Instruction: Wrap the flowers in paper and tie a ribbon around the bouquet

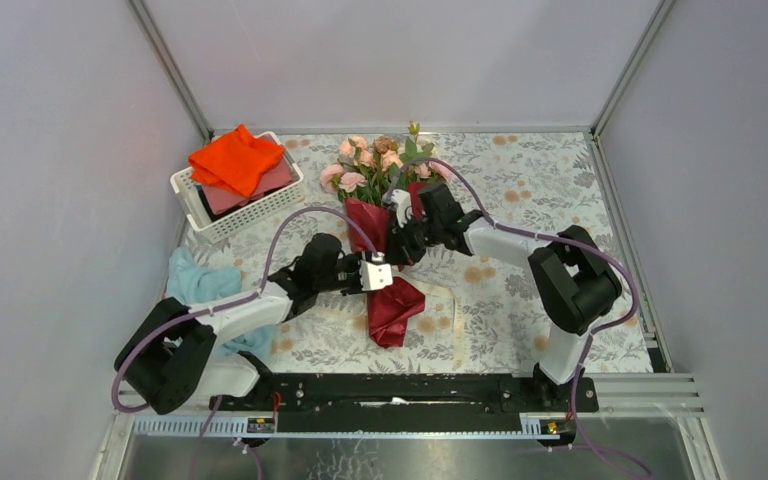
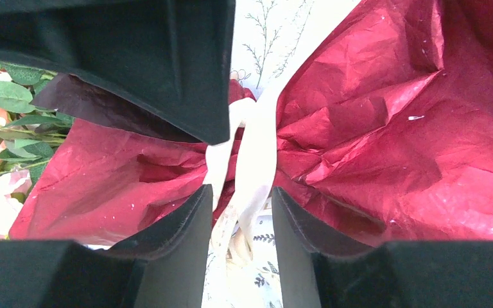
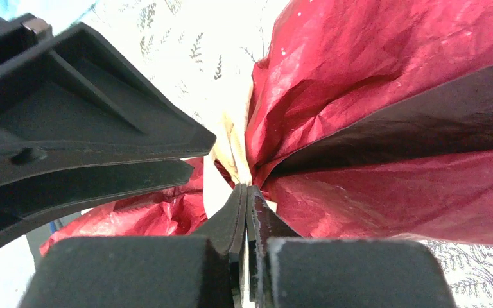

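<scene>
Where the bouquet [image 1: 365, 218] lies mid-table, its red paper [image 1: 395, 312] is partly hidden. The left gripper [image 2: 242, 192] is partly open around the white ribbon [image 2: 257, 141]. The right gripper [image 3: 246, 189] is squeezed tight by it, but a pinch is hard to see

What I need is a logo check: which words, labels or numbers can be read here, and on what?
No text is readable anywhere.
Two small tags on the front rail: too small to read.
Paper, ribbon, basket: no writing.
Tablecloth: leaf print only.
</scene>
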